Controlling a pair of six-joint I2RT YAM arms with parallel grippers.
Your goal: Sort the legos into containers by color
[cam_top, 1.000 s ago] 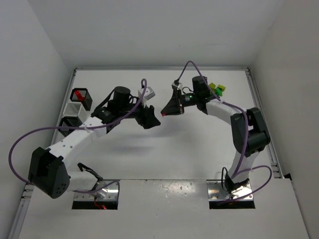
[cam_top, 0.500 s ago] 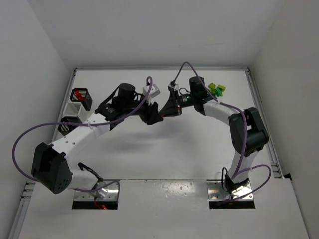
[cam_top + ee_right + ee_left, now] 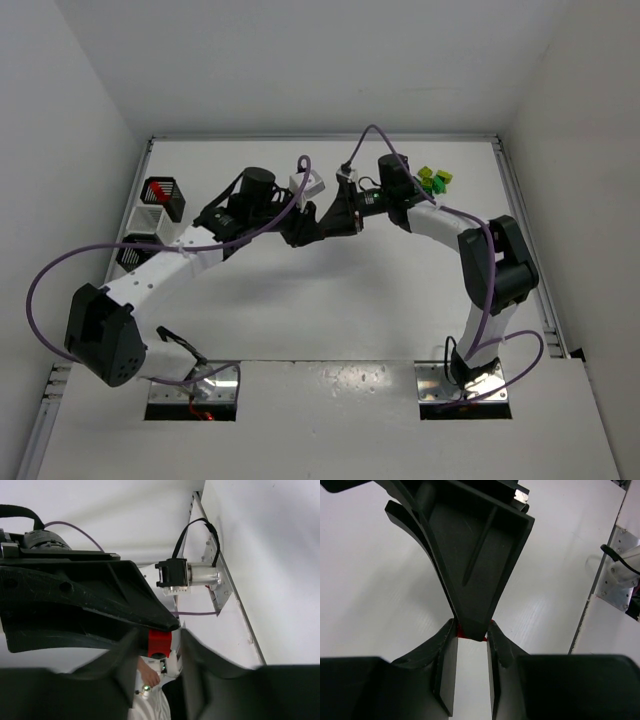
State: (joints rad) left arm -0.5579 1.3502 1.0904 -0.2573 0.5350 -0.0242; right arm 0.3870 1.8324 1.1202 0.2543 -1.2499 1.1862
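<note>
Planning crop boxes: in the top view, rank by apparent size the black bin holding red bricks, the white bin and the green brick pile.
1. black bin holding red bricks and white bin: alike; the white one is partly hidden, so unranked.
2. green brick pile, smallest.

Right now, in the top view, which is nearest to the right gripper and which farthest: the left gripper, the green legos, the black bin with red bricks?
1. left gripper, tips meeting the right gripper, on its left.
2. green legos, to its right, near the back.
3. black bin with red bricks, at the far left.
</note>
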